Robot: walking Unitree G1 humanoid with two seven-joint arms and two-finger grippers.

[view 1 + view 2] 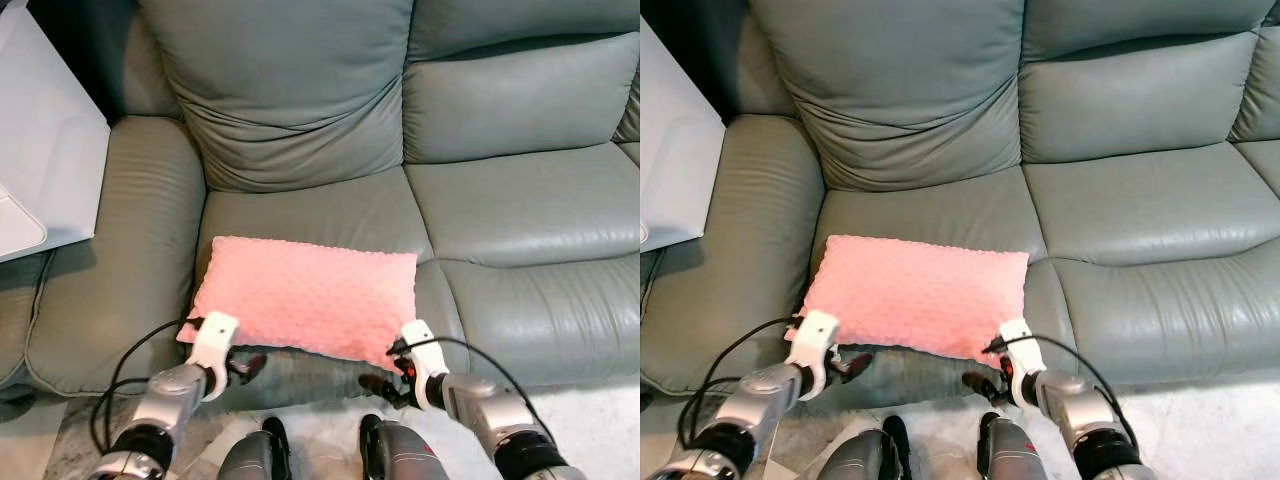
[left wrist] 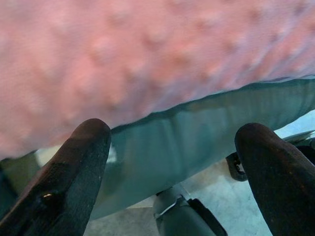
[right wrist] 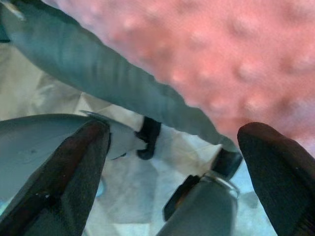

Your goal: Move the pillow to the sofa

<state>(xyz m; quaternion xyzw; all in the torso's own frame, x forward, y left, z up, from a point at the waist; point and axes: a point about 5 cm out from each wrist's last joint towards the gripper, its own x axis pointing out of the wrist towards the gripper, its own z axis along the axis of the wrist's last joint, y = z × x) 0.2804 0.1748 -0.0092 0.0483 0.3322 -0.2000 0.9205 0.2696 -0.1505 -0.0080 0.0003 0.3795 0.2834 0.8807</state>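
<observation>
Here a pink pillow with little bumps lies flat on the seat of a grey-green sofa, in the lower middle of the head views; its near edge hangs a bit over the front of the seat; it sits on the left seat cushion, just beside the fat left armrest and close to the seam of the next seat. The left gripper is low in the frame, under the pillow's near left corner, in front of the sofa's front face; in its wrist view its two black fingers stand wide apart with nothing between them, and the pillow is right above them. The right gripper is low too, under the pillow's near right corner; its fingers are also spread wide and hold nothing, with the pink pillow just past them. A white table top shows at the upper left edge; pale floor shows at the lower right; black cables loop by both wrists.
</observation>
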